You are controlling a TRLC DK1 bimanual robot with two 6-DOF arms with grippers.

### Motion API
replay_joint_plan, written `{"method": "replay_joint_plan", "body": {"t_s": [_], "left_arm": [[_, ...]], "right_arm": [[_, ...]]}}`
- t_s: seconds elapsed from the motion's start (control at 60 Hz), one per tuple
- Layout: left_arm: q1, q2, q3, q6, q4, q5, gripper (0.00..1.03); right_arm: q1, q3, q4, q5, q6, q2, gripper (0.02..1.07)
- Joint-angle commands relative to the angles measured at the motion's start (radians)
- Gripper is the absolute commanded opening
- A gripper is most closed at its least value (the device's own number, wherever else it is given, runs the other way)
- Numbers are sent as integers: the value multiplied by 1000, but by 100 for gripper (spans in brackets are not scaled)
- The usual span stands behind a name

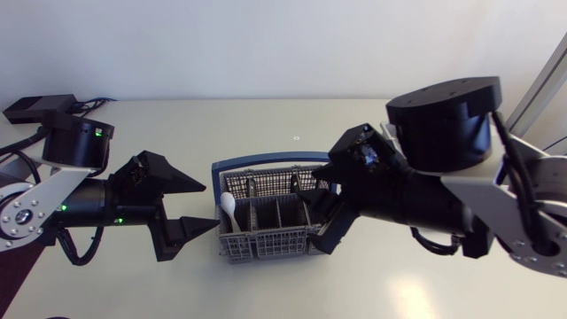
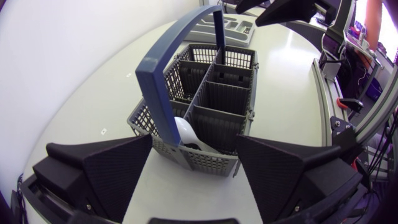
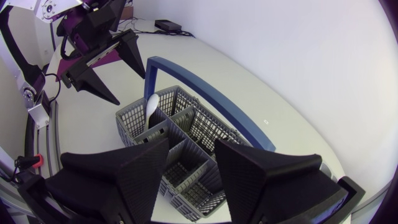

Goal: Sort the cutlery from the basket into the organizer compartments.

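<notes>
Basket (image 1: pixel 266 226) seen at middle of desk (image 1: pixel 266 292), white spoon (image 1: pixel 228 208) in cell nearest left gripper (image 1: pixel 211 205); its jaws and those of right gripper (image 3: pixel 191 146) apart, empty. Basket could be shoved, or handle (image 1: pixel 266 162) struck, when spoon is reached

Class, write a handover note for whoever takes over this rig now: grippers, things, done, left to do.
Left gripper: open, empty, beside the basket's spoon end.
Right gripper: open, empty, above the basket's other end.
White spoon: standing in the end compartment nearest the left gripper; the only cutlery visible in the basket.
Organizer: beyond the basket, partly hidden; visible part holds some cutlery.
Done: some cutlery already in the organizer.
To do: move the spoon to the organizer.
</notes>
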Motion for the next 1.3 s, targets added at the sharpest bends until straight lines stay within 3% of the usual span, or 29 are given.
{"method": "replay_joint_plan", "body": {"t_s": [0.0,0.667,1.283], "left_arm": [[8,-23,-22,31,-3,14,92],[39,-78,-145,80,53,29,92],[47,18,-192,80,207,62,92]], "right_arm": [[15,-40,62,-30,15,57,57],[150,-52,448,-1,70,344,57],[153,-1,556,8,96,496,57]]}}
